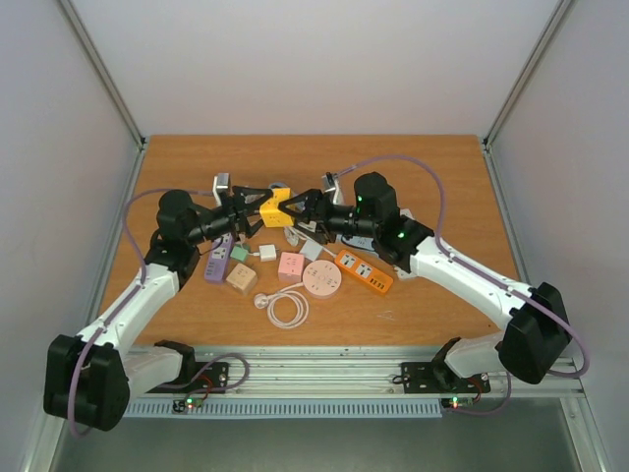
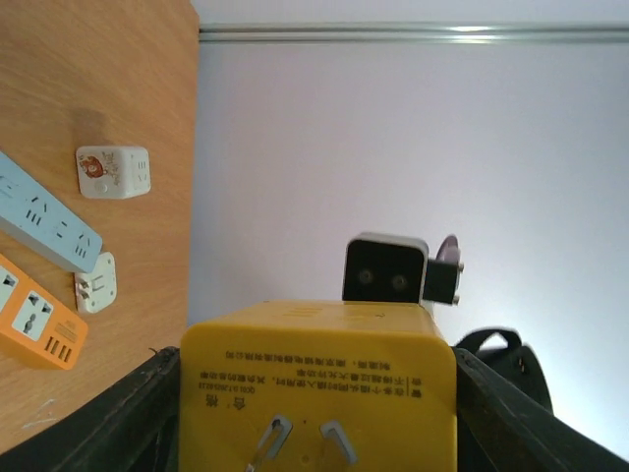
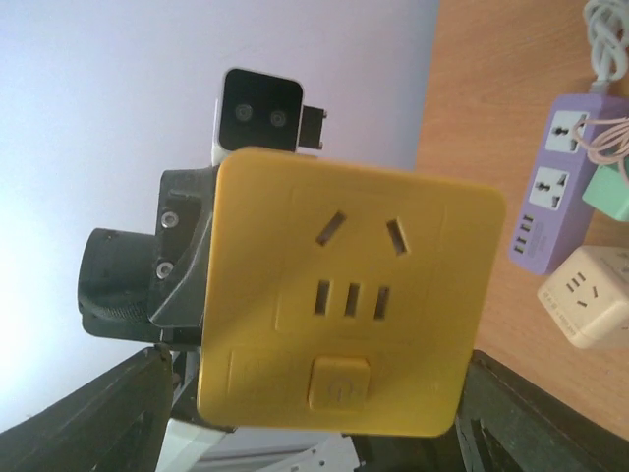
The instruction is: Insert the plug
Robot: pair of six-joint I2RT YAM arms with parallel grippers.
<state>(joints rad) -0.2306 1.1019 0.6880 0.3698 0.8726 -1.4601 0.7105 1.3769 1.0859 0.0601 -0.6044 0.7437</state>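
Starting at your left: the left gripper [image 1: 254, 208] is held above the counter [image 1: 447, 182], and its fingers [image 2: 128, 413] are clamped on both flanks of the yellow plug cube [image 1: 275, 206]. So the task's thing is in the air between the two arms, not on the wood. In the left wrist view, its metal prongs [image 2: 277, 435] stick out of the face turned towards that camera.

Across from it, the right gripper [image 1: 295, 208] is at the same cube. Its fingers [image 3: 536, 413] stand on either side of the socket face, but they are open and stand just clear.

My read is that you are mid-handover or re-gripping, with insertion not yet begun. Next, settle the cube in one hand, turn the prong face downwards and line it up with a free outlet. The purple strip [image 1: 218, 261] lies under the left arm and the orange strip [image 1: 366, 272] under the right.

For writing, several lines of small Chinese print [image 2: 314, 382] run across the prong face, upside down and too fine to read. The socket face carries a power button [image 3: 339, 383], and no brand name shows
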